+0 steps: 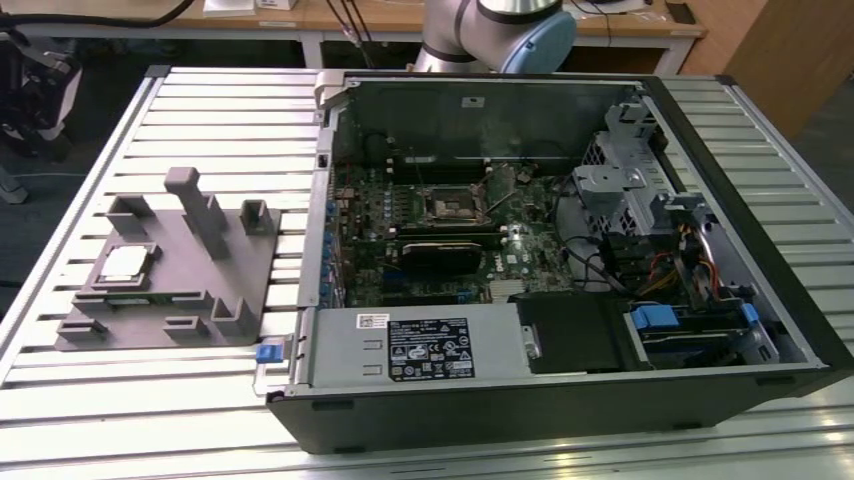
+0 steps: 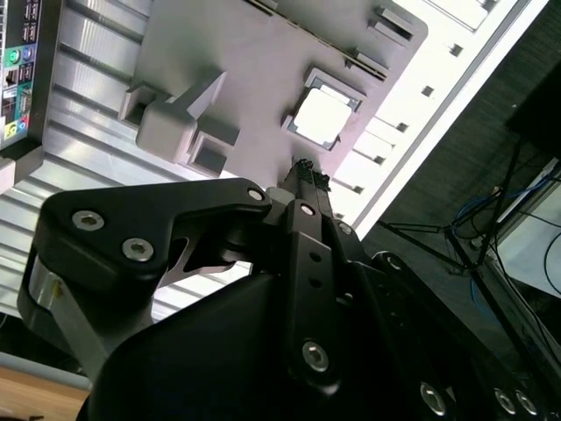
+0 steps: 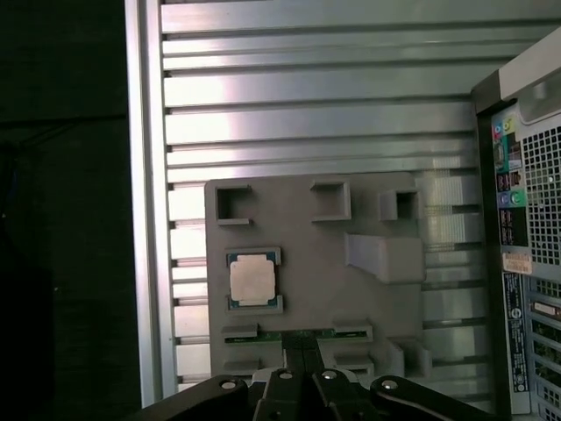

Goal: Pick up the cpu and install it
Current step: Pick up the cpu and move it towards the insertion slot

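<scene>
The cpu [image 1: 124, 263] is a small silvery square lying flat in a recess of the grey plastic holder [image 1: 180, 300], on the exterior view's left side of the table. Both wrist views look down on the cpu [image 3: 252, 281] [image 2: 323, 116] from well above. My gripper [image 3: 303, 344] [image 2: 304, 168] hangs high over the holder [image 3: 307, 232] with its two black fingers pressed together and nothing between them. It is apart from the cpu, off to one side of it. The black square socket [image 1: 451, 205] with its metal frame sits on the motherboard inside the open computer case [image 1: 561, 400].
The open case lies on a slatted metal table [image 1: 200, 110], with its grey power supply box [image 1: 414, 345] near the front. Drive cages and cables [image 1: 654, 230] fill the case on the exterior view's right. Upright posts [image 1: 200, 205] rise from the holder. The arm's base [image 1: 501, 35] stands behind the case.
</scene>
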You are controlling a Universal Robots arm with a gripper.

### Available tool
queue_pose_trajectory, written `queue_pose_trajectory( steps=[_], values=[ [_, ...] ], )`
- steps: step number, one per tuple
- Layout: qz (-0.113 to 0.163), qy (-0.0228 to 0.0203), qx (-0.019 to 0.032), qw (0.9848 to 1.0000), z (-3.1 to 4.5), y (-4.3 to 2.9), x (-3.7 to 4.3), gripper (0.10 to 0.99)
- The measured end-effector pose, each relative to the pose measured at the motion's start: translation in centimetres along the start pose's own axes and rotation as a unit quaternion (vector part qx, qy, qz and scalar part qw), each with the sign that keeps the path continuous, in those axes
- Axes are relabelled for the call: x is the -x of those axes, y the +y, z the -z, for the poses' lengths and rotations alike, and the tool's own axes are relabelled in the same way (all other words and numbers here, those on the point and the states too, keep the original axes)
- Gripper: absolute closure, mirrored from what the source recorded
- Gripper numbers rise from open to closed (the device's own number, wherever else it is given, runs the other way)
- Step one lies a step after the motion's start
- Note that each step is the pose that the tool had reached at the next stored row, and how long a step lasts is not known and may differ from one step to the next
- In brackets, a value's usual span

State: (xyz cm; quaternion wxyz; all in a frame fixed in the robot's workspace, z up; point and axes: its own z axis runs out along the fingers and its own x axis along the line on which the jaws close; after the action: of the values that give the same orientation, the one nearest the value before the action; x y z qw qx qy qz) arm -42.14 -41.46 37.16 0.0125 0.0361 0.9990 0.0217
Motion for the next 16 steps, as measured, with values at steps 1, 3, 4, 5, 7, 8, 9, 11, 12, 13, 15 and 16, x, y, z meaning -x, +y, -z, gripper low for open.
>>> queue_pose_trajectory(
  steps=[1, 3, 4, 5, 7, 8, 9, 11, 12, 13, 15, 16],
  values=[
    [0.000, 0.0000, 0.0000, 1.0000, -0.05, -0.02, 0.00, 0.980],
    [0.000, -0.0001, 0.0000, 1.0000, -0.16, -0.04, 0.00, 0.980],
    [0.000, -0.0001, 0.0000, 1.0000, -0.23, -0.04, 0.00, 0.980],
    [0.000, -0.0001, 0.0000, 1.0000, -0.30, -0.05, 0.00, 0.980],
    [0.000, -0.0001, 0.0000, 1.0000, -0.43, -0.07, -0.01, 0.980],
    [0.000, 0.0000, 0.0000, 1.0000, -0.49, -0.07, -0.01, 0.980],
    [0.000, 0.0000, 0.0000, 1.0000, -0.55, -0.08, -0.01, 0.980],
    [0.000, 0.0000, 0.0000, 1.0000, -0.66, -0.09, -0.01, 0.980],
    [0.000, 0.0000, 0.0000, 1.0000, -0.71, -0.09, -0.01, 0.980],
    [0.000, -0.0001, 0.0000, 1.0000, -0.77, -0.09, -0.02, 0.980],
    [0.000, 0.0000, 0.0000, 1.0000, -0.87, -0.10, -0.02, 0.980],
    [0.000, 0.0000, 0.0000, 1.0000, -0.91, -0.10, -0.02, 0.980]
  ],
)
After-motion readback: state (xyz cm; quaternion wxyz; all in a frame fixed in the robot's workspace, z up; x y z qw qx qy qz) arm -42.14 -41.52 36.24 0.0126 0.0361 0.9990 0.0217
